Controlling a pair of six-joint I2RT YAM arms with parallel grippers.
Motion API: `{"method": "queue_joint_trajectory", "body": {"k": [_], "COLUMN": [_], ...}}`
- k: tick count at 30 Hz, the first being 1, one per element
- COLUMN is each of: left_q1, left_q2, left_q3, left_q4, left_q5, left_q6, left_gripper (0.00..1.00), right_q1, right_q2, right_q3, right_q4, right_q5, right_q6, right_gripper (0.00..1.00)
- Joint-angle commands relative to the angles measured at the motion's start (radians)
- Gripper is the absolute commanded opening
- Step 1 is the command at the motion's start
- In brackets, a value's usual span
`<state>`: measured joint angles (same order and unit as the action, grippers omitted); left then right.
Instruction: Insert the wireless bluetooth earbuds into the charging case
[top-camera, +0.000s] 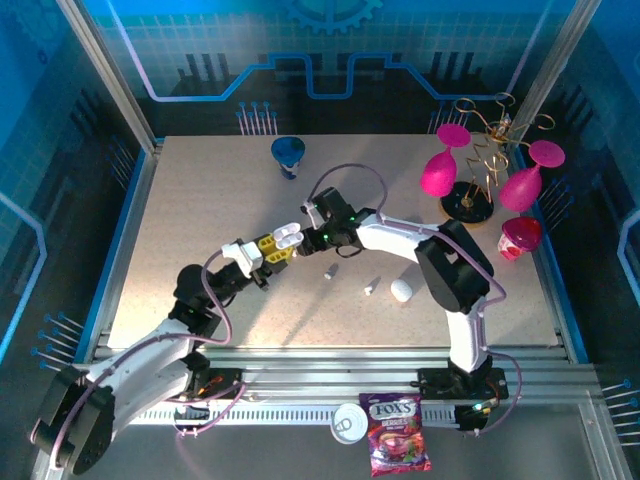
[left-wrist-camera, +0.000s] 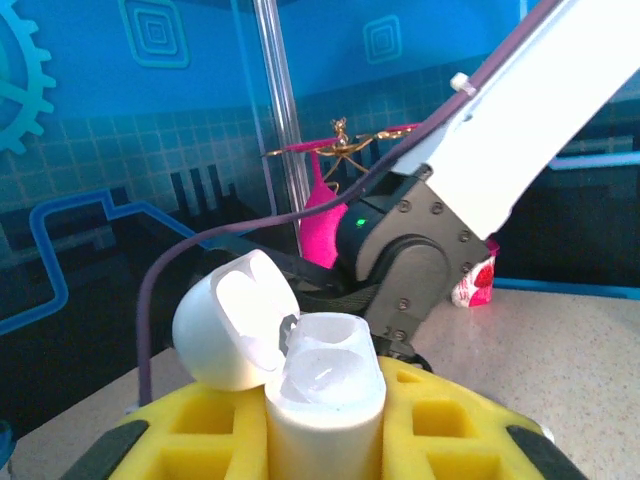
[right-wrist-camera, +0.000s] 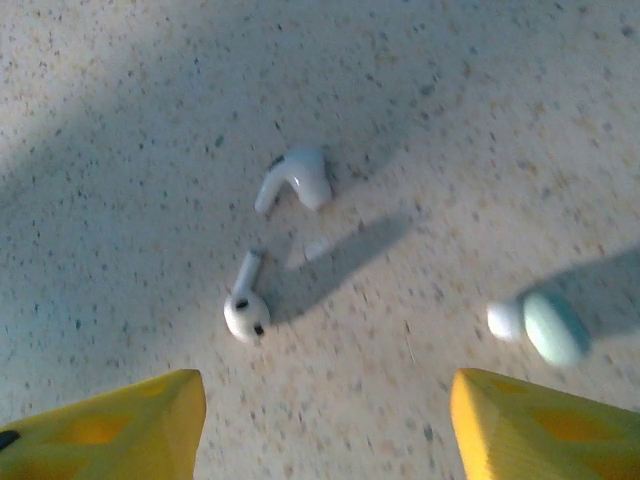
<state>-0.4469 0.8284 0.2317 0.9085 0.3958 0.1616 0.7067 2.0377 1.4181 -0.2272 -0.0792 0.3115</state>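
From above, the left gripper (top-camera: 275, 245) holds the charging case (top-camera: 287, 236) over the middle of the table (top-camera: 200, 200). The right gripper (top-camera: 312, 208) is just beyond it. Two earbuds (top-camera: 330, 271) lie loose on the surface nearby, and a spare closed case (top-camera: 402, 290) rests to their right.

In the left wrist view, the yellow pads (left-wrist-camera: 450, 420) are pinched on the case body. The case stands upright with its lid (left-wrist-camera: 235, 320) hinged open to the left. Its sockets look empty, though the gloss makes this uncertain.

In the right wrist view, the yellow fingertips (right-wrist-camera: 110, 425) stand spread with nothing between them, and both earbuds lie on the table some way beyond the tips.

The step in hand appears to be fetching an earbud. The next move probably calls for lowering the right fingers over one stem, pinching it, and then carrying it to the case stem-down.
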Motion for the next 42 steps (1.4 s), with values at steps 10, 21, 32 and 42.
{"method": "queue_joint_trajectory", "body": {"k": [10,21,32,42], "left_q1": [0.007,0.007,0.007,0.007], "left_q2": [-0.025,-0.023,-0.038,-0.034], "left_q3": [-0.004,0.007,0.017,0.027], "left_q4": [-0.098,-0.103,-0.124,-0.139], "left_q5": [0.000,0.006,0.012,0.023], "left_q6": [0.052,0.046,0.044,0.046], "left_gripper": [0.00,0.00,0.00,0.00], "right_q1": [0.068,0.070,0.032,-0.056], "right_q2": [0.157,0.186,0.009,-0.083], "right_q3": [0.192,0.215,0.027,-0.106], "right_q4": [-0.149,-0.192,-0.188,-0.210], "right_q5": [-0.021,-0.001,-0.123,-0.127], "right_q6": [-0.050,-0.108,-0.486,-0.639], "right_gripper": [0.39,0.20,0.18,0.16]}}
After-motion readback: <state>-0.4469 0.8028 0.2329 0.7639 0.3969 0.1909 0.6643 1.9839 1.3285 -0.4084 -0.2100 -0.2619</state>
